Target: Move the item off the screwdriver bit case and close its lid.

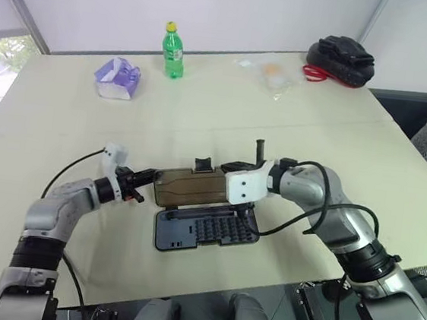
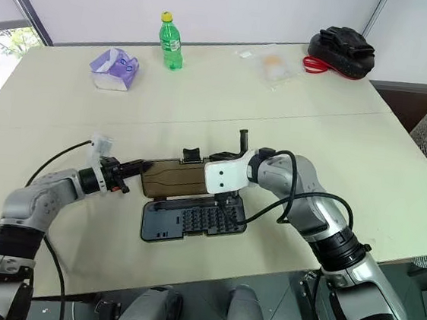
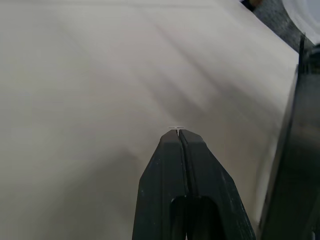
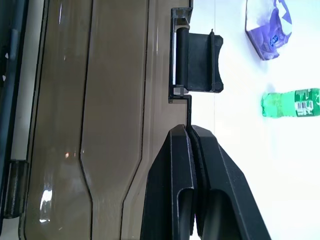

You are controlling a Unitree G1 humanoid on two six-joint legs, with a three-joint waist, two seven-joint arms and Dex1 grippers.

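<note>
Screwdriver bit case: lay open near the front middle of the table, its blue-grey base flat with rows of small dark bits facing up.
Lid: the smoky-brown translucent panel stood raised off the base on the far side, hinged along the base's far edge and tilted, not shut.
Latch tab: a small black tab on the lid's free long edge; in the head views it stuck up from the lid's upper edge.
Right gripper: its 2 black fingers were pressed together with the lid's free edge running in between their tips, just beside the latch tab, so it looked pinched on that edge.
Left gripper: its 2 fingers were closed against each other and held nothing; it sat just off the left end of the lid, over bare table, and whether the tips touched the lid could not be told.
Green bottle: stood upright at the far side of the table.
Purple tissue pack: lay left of the bottle, well apart from the case.
Clear plastic bag: lay at the far side, right of the bottle.
Black bag: sat at the far right corner with a red cord under it.
</note>
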